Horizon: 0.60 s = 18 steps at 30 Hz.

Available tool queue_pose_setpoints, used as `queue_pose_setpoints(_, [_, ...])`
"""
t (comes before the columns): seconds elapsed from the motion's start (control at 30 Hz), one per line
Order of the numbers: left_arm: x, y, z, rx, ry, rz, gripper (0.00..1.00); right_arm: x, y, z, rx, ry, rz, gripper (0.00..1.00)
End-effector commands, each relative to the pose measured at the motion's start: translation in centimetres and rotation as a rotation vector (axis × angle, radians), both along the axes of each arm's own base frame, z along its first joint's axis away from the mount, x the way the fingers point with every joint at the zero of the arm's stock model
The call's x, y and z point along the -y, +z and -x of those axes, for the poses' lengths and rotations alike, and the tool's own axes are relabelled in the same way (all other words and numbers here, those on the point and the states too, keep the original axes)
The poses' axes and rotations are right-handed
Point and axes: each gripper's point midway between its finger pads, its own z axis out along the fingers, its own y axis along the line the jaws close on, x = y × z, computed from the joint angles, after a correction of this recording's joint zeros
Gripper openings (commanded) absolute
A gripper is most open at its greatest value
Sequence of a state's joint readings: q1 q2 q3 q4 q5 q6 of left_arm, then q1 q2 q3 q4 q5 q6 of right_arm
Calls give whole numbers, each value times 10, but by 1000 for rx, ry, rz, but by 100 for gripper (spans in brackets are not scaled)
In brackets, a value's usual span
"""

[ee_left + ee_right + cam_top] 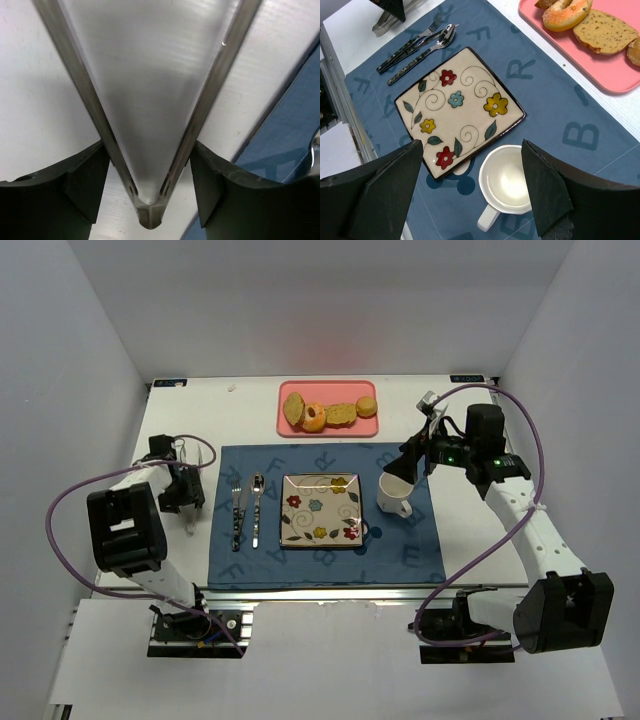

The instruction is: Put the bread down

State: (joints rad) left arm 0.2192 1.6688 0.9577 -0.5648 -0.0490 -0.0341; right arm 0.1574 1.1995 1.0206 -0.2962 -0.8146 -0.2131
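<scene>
The bread point(328, 412) is sitting in the pink tray point(330, 431) at 12 o'clock from the floral plate point(320, 510), four pieces lying in a row, and neither arm is touching any of it. The right gripper point(405, 465) is hovering at 3 o'clock from the plate, over the white mug point(395, 497), with its fingers point(395, 185) spread wide apart and nothing between them. Over at 9 o'clock, off the edge of the blue placemat point(400, 550), the left gripper point(182, 490) is closing its fingers around a pair of metal tongs point(82, 85), near the hinged end while the two arms are fanning outward. The fork point(237, 510) and spoon point(257, 508) are lying side by side on the placemat just at 9 o'clock from the plate.
</scene>
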Motion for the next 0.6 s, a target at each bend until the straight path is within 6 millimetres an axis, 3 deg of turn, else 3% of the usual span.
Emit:
queue_pose_setpoints(0.0, [-8, -6, -12, 33, 35, -25, 73, 1, 23, -5, 70, -4, -4, 84])
queue_pose_setpoints(0.03, [-9, -5, -14, 50, 46, -27, 71, 2, 23, -5, 70, -5, -3, 84])
queue_pose_setpoints(0.13, [-3, -5, -17, 72, 48, 13, 43, 4, 24, -2, 76, -8, 3, 84])
queue_pose_setpoints(0.23, [-1, 3, -24, 105, 55, 35, 27, 5, 25, -1, 82, -7, 2, 84])
queue_pose_setpoints(0.33, [14, 34, -44, 216, 24, 111, 18, 7, 26, 0, 83, -13, 1, 84])
queue_pose_setpoints(0.37, [27, 61, -58, 299, -17, 162, 15, 8, 27, 1, 89, -17, 1, 85])
queue_pose_setpoints(0.4, [37, 75, -65, 339, -33, 188, 14, 8, 27, 1, 91, -20, 1, 85])
queue_pose_setpoints(0.43, [59, 97, -72, 392, -95, 216, 14, 11, 28, 0, 94, -30, 3, 85])
queue_pose_setpoints(0.47, [75, 107, -77, 409, -131, 243, 13, 12, 27, 0, 94, -34, 4, 85])
queue_pose_setpoints(0.5, [97, 137, -86, 472, -183, 295, 14, 14, 28, -1, 96, -41, 6, 84])
queue_pose_setpoints(0.53, [117, 151, -89, 489, -222, 322, 15, 17, 28, -3, 98, -54, 10, 85])
queue_pose_setpoints(0.57, [159, 163, -87, 495, -317, 360, 17, 18, 28, -4, 101, -61, 12, 85])
